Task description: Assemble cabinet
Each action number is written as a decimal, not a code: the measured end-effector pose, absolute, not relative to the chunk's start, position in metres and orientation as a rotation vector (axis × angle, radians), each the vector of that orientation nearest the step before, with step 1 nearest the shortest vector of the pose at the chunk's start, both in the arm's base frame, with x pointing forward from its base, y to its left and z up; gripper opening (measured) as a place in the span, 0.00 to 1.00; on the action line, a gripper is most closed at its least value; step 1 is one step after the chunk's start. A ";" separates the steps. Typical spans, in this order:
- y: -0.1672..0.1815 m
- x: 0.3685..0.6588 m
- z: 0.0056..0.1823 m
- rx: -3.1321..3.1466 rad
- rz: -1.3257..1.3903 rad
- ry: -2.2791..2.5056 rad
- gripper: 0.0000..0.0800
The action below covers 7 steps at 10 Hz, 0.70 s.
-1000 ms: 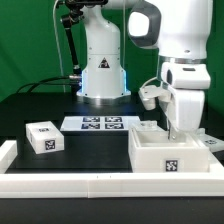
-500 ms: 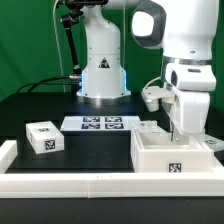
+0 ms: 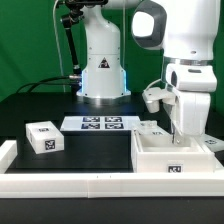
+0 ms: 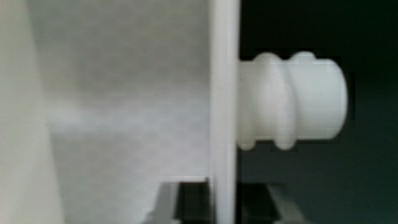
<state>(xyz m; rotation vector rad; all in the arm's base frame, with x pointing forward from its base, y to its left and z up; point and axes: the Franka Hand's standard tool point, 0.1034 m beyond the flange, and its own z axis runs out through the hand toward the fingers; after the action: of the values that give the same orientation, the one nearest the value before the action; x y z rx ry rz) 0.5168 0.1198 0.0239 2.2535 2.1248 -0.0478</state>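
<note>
The white boxy cabinet frame (image 3: 160,156) stands on the black table at the exterior view's right, with a tag on its front face. My gripper (image 3: 172,133) reaches down into it from above. In the wrist view the gripper (image 4: 224,188) is shut on the frame's thin upright wall (image 4: 224,90), one dark finger (image 4: 191,203) on each side. A white ribbed round knob (image 4: 294,100) sticks out of that wall. A small white tagged drawer block (image 3: 42,137) lies apart at the exterior view's left.
The marker board (image 3: 100,123) lies flat before the robot base. A long white border rail (image 3: 70,184) runs along the front edge. Small white parts (image 3: 148,127) lie just behind the frame, and another (image 3: 213,143) at its right.
The cabinet frame has slid a little toward the exterior view's right and front with my gripper on it. The drawer block has not moved.
</note>
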 end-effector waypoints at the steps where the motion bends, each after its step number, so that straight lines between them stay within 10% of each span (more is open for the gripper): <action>1: 0.120 0.517 0.025 2.259 -0.044 2.117 0.25; 7: 0.121 0.483 0.064 2.342 -0.002 1.986 0.97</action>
<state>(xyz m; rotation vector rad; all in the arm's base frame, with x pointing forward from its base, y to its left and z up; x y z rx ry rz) 0.4834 0.1208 0.0644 2.3422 1.9863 -0.0021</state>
